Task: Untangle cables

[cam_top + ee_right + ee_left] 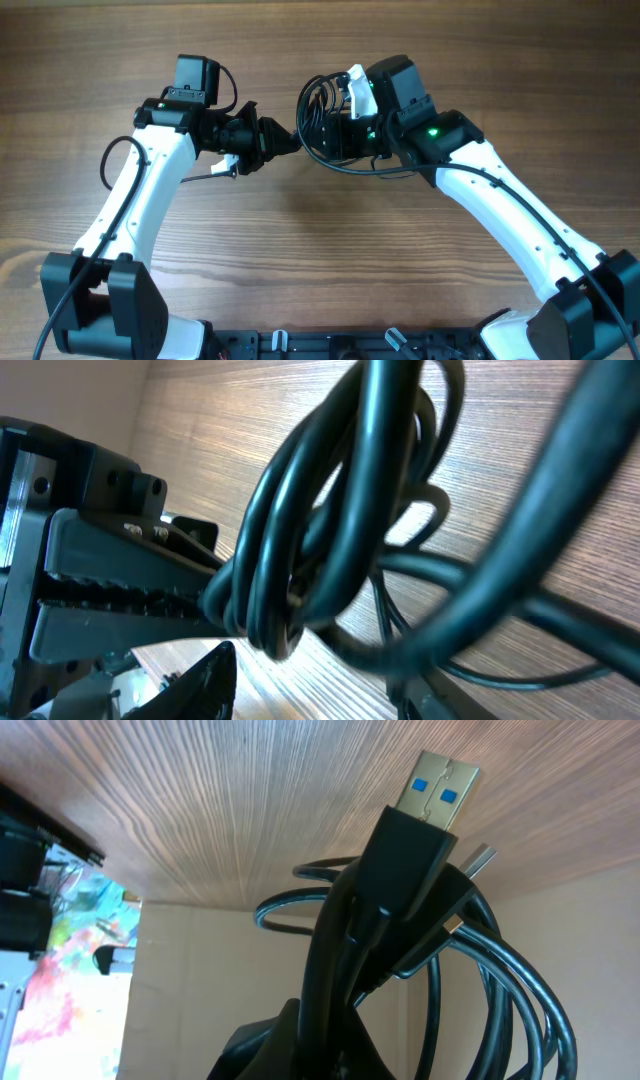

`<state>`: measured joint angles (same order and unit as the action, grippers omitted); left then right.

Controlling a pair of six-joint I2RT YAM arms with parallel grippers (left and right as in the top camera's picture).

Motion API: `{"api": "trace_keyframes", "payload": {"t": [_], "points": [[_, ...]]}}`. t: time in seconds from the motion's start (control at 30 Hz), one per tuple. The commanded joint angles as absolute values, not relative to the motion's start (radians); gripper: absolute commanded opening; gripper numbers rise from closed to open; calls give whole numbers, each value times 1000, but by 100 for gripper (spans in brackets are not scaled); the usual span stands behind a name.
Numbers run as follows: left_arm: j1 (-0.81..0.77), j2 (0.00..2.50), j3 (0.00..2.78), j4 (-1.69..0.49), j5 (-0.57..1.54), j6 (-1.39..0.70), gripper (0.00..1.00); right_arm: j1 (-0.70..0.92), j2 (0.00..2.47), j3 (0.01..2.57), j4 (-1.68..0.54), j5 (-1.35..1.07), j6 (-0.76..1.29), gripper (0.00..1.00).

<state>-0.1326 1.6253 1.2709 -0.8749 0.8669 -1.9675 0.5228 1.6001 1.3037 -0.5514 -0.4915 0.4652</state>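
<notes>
The cables are held up above mid-table, between the left end effector and the right end effector.

Brown wood-grain tabletop, grain running left to right. Bears the black left arm base and right arm base at near corners, dark rail between them.

Wood-grain worktop; past its edge the left wrist view shows a beige panel and blurred colourful clutter.
</notes>
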Motion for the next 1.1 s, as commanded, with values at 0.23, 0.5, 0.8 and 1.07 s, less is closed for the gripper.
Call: {"api": "trace_keyframes", "payload": {"t": [0.23, 0.5, 0.8, 1.07], "points": [[-153, 1616, 1283, -872, 1021, -1888, 4, 547, 1678, 1301, -440, -424, 480, 46], [-162, 1616, 1283, -872, 1056, -1888, 4, 547, 1680, 1301, -416, -279, 508, 38], [-162, 1616, 1283, -870, 884, -1756, 4, 520, 1660, 1301, -484, -454, 456, 43], [-158, 1616, 1283, -833, 936, -1578, 4, 418, 1632, 1301, -562, -784, 164, 43]]}}
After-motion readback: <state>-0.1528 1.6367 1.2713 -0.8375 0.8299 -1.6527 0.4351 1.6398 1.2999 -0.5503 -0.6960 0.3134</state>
